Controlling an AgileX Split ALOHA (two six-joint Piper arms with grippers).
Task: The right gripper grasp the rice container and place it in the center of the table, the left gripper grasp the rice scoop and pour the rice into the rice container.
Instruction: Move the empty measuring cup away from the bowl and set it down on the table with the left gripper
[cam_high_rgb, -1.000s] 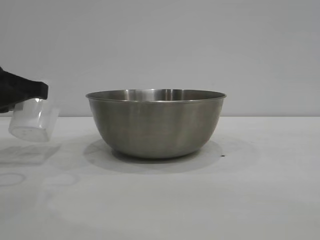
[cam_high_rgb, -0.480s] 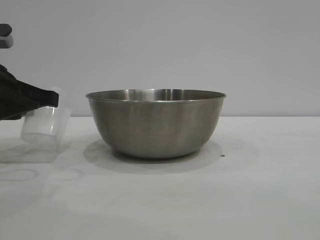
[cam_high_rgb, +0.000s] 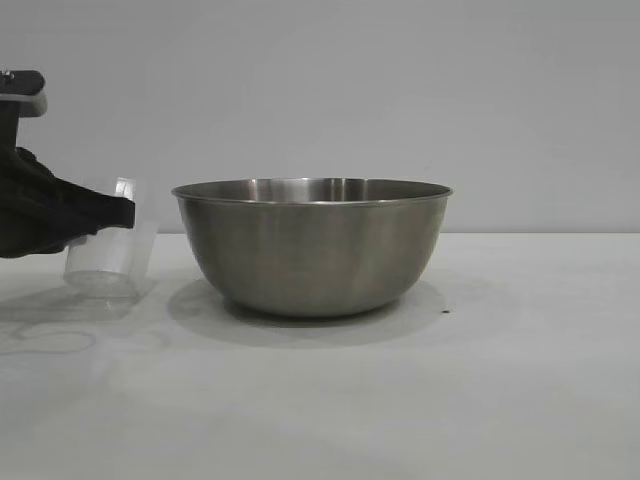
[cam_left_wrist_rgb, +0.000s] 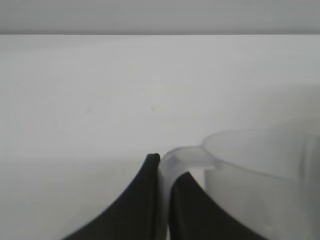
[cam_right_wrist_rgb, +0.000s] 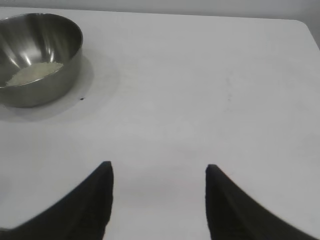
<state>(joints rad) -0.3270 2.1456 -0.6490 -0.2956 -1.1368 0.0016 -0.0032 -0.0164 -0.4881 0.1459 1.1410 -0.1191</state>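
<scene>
Frosted plastic is what I have in my left gripper (cam_high_rgb: 128, 213): its two black fingers are pinched tight on the side handle of the rice scoop (cam_high_rgb: 108, 262), which hangs just below and ahead of the fingertips, mouth up and leaning a little. From the exterior view I see only the front of that gripper, the rest of the arm being cut off at the picture's edge, and the scoop's far rim blurs into the pale wall behind it. Whether its base touches the table (cam_high_rgb: 320, 400) or hovers just over it I cannot tell. Through the left wrist camera the handle shows as a pale strip wedged between the fingertips (cam_left_wrist_rgb: 150, 172), and the scoop's bowl runs out of the picture, so I cannot see whether any grains are inside it. Beside the scoop, off the left gripper's tip and apart from it, stands the rice container (cam_high_rgb: 312, 245), upright on the table; from this level its inside is hidden. My right gripper (cam_right_wrist_rgb: 159, 170) is out of the exterior view altogether; its own camera shows the two wedge fingers spread partly open with bare tabletop between them, holding nothing, and the container well off from it, cut at the picture's edge, with a low heap of white rice (cam_right_wrist_rgb: 34, 72) in its bottom.
</scene>
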